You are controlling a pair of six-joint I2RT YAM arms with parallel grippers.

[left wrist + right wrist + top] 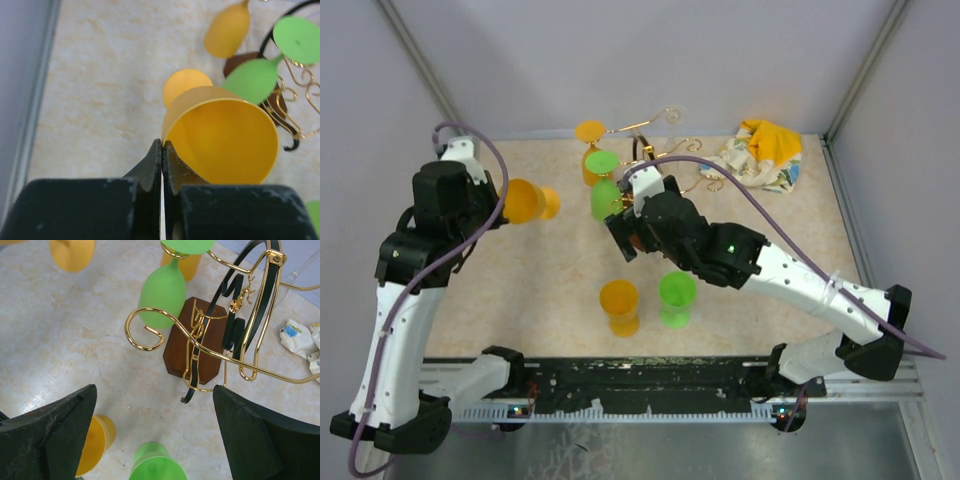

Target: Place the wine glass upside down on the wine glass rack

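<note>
Jaws pinched, left gripper (162, 149) holds wine glass (222, 137) sideways.

You'll find nothing to read in any view: the orange glass (220, 135), the rack (177, 347) and the cloth (765, 152) carry no text, number, label or brand.

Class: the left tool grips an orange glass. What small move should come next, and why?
Probably swing the orange wine glass toward the wine glass rack: the left tool pinches its rim, and the glass hangs sideways, clear of the rack's hooks.
</note>
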